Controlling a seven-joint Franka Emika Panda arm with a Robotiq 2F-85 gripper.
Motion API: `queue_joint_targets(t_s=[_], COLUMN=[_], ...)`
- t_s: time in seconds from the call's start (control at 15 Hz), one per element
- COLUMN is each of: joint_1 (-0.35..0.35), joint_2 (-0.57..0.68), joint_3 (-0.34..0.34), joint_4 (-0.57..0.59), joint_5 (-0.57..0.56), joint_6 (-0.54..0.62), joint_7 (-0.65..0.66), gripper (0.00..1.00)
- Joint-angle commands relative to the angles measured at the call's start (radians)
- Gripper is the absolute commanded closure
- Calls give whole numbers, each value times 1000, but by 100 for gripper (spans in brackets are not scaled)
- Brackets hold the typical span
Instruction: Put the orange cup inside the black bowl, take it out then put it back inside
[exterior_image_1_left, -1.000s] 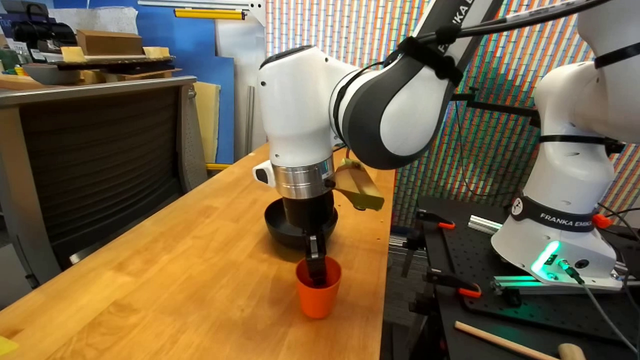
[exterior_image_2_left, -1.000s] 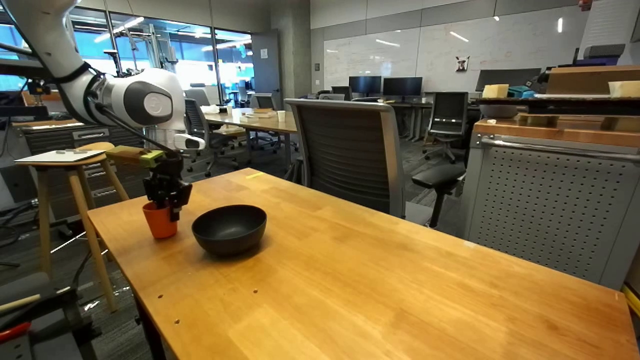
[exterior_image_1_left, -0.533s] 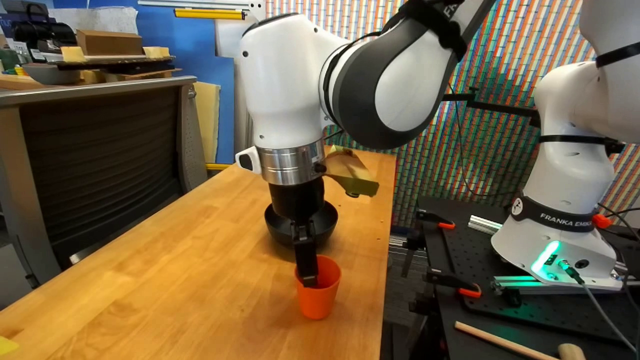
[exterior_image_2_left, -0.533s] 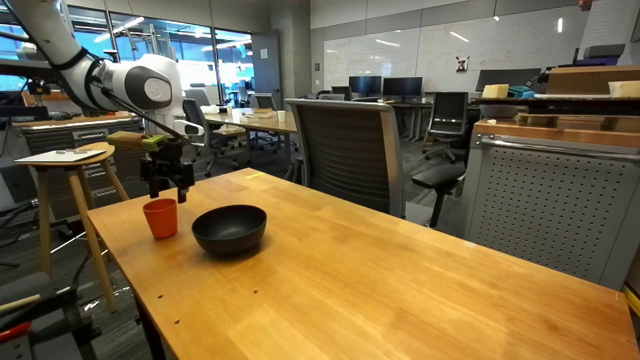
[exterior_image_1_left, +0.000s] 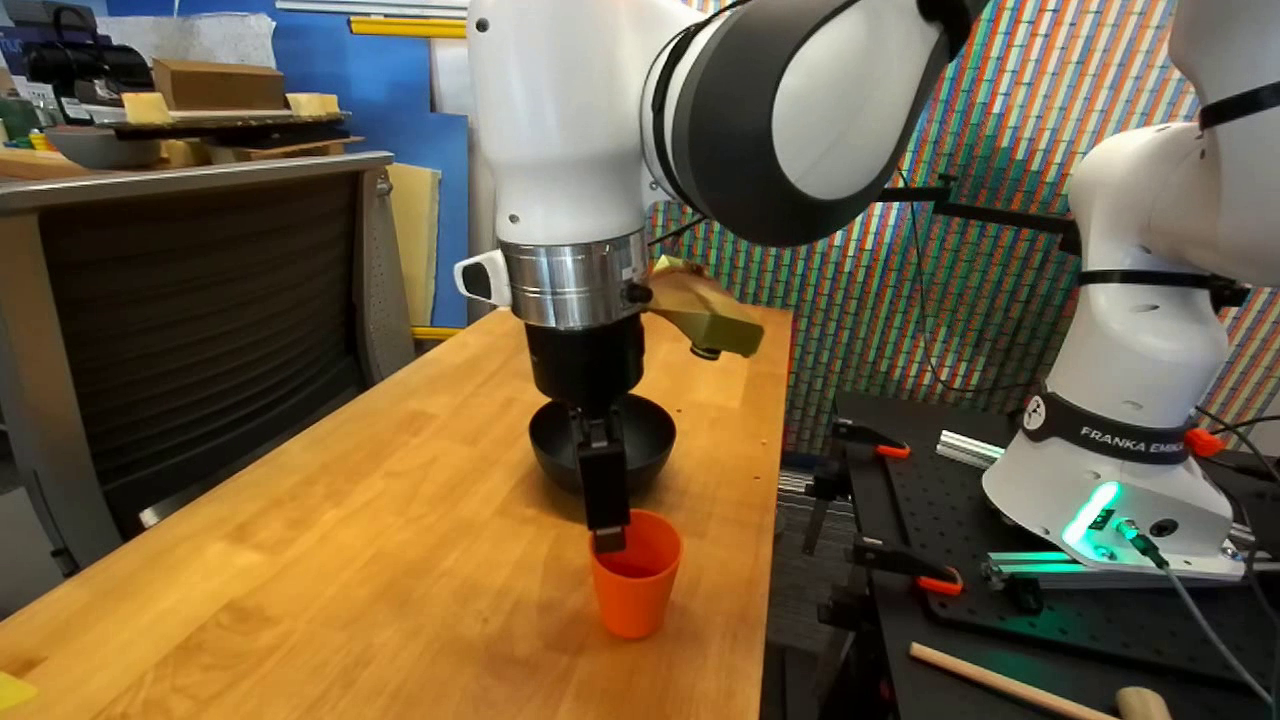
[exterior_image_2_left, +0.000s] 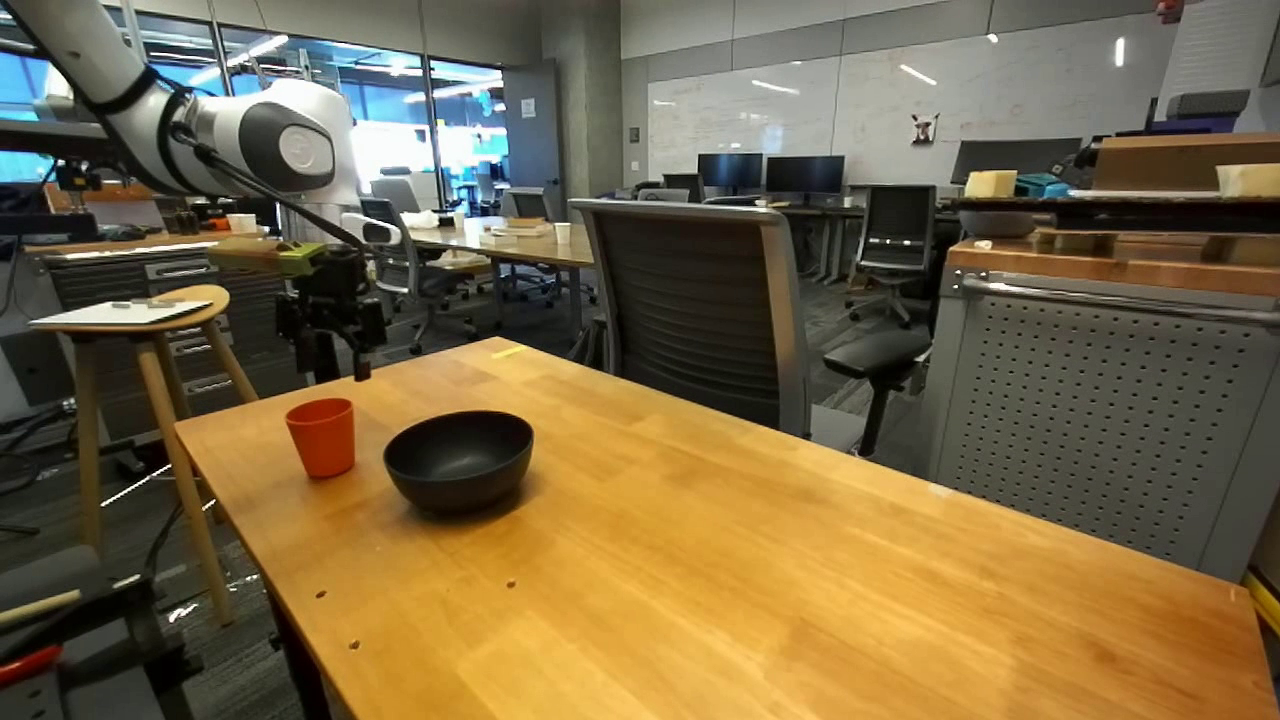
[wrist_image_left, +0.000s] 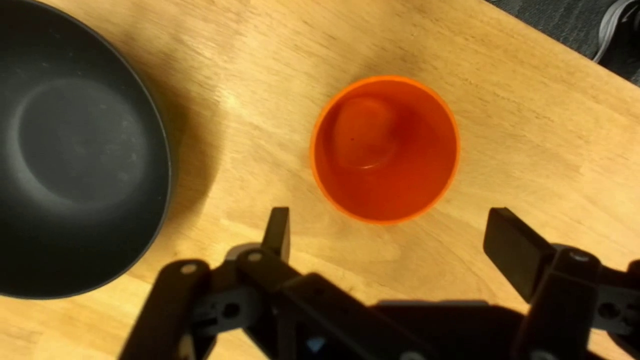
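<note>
The white arm (exterior_image_1_left: 565, 130) comes in from the right in an exterior view, its last section hanging close to vertical, a dark-edged joint (exterior_image_1_left: 760, 130) out to the right of it. Below a silver collar (exterior_image_1_left: 575, 285) the black tool (exterior_image_2_left: 343, 372) points down just above the orange cup (exterior_image_2_left: 322, 440), apart from it. In the wrist view its fingers (wrist_image_left: 517, 252) are spread wide, and the cup shows past their tips, between them from left to right. A yellow-green block (exterior_image_1_left: 708, 312) juts out beside the collar.

The cup stands upright on the wooden tabletop (exterior_image_2_left: 780, 560), near the left edge in an exterior view, with the black bowl (exterior_image_2_left: 458, 490) just to its right, the two apart. The surface is glossy, marked by small holes (exterior_image_2_left: 511, 583) and, at the far corner, a yellow strip (exterior_image_2_left: 508, 351).

Beyond the tabletop stands a dark-backed chair (exterior_image_2_left: 690, 310); a grey perforated cabinet (exterior_image_2_left: 1100, 410) is at the right, a wooden stool (exterior_image_2_left: 190, 297) bearing a white sheet (exterior_image_2_left: 115, 312) at the left. Farther off are a long whiteboard (exterior_image_2_left: 745, 115) and, lower, two monitors (exterior_image_2_left: 805, 173). In an exterior view the arm's base (exterior_image_1_left: 1125, 490), lit green, sits on a black bench (exterior_image_1_left: 1090, 640) in front of a striped multicoloured panel (exterior_image_1_left: 850, 350)
</note>
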Motion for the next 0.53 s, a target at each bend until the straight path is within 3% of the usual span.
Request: queue_joint_targets(t_s=[0.0,0.47], joint_1=[8,12], joint_2=[-20,19], joint_3=[-19,-50], joint_4=[-12,-63], joint_5=[-25,-113], joint_6=[-23,17], joint_7=[-10,10], gripper=[0,0])
